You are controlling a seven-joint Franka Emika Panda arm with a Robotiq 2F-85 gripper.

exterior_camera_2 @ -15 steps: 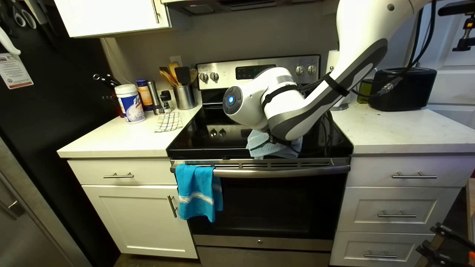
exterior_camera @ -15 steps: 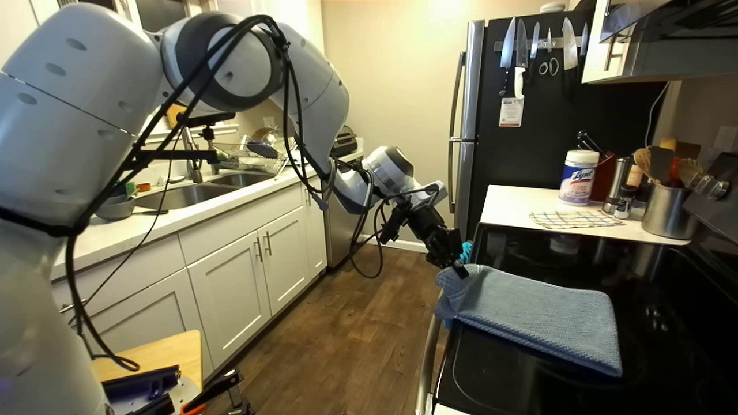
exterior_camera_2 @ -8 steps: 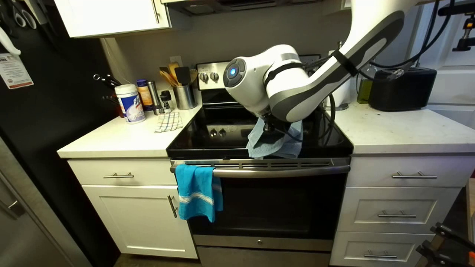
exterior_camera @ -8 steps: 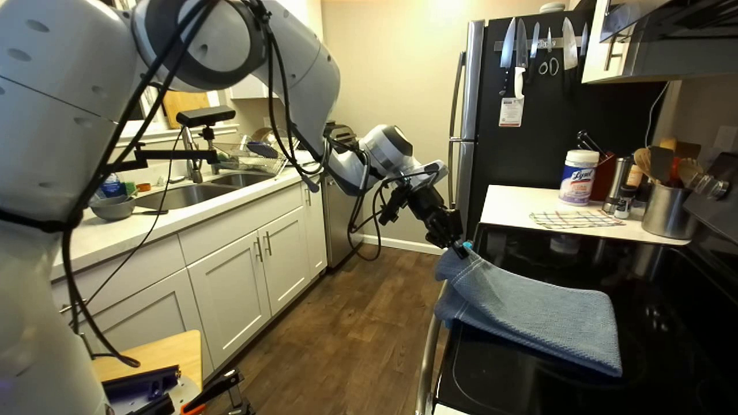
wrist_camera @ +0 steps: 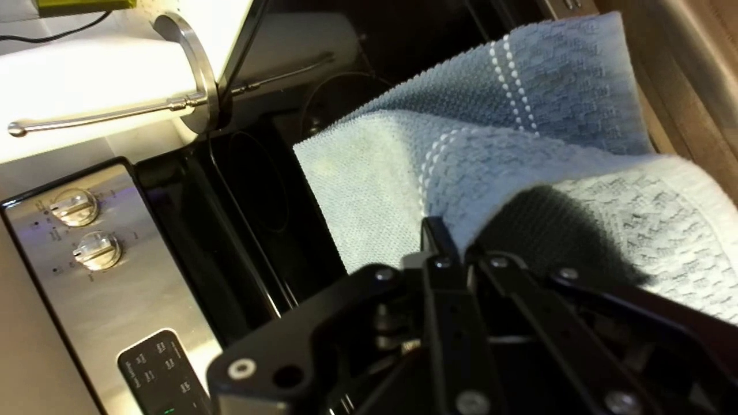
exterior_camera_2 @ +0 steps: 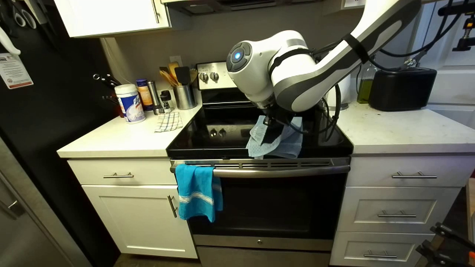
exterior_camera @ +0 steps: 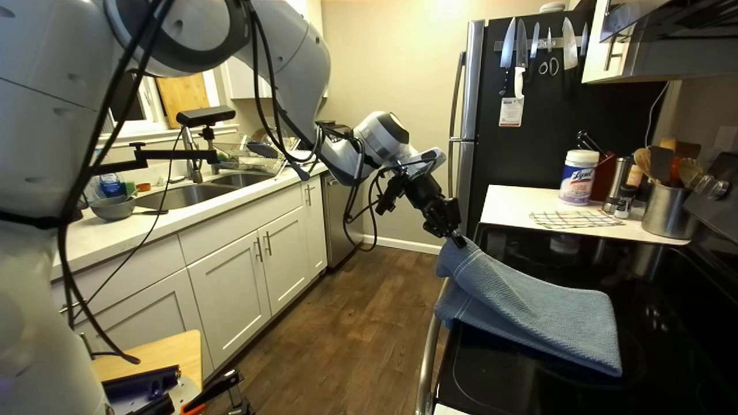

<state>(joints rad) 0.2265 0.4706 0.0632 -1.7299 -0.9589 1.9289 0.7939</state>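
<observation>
Below the black two-fingered metal gripper, and a little to its left in an exterior view, runs the long polished-steel oven handle; fabric drawn low on that side could hook over it.

The gripper itself has its fingers pressed together, clamped on a raised peak of the thick light-blue woven towel. The wrist view shows only a small pinch, and I cannot tell whether an edge or a fold is caught, so a hard tug might pull it free.

From that peak the towel slopes down to the gripper's right, its remaining layers lying on the flat black-glass cooktop. Smooth glass would likely give little hold, so a pull could drag the whole towel or bunch the lower folds; the front flap, just under the gripper at the cooktop's edge, could slide off. Were the glass hot, which cannot be told, the towel could scorch.

Farther right, well apart from the gripper, stand the white plastic tub with a blue label and the cylindrical brushed-steel holder of wooden and black utensils. A wide, low swing with the towel trailing could topple them.
</observation>
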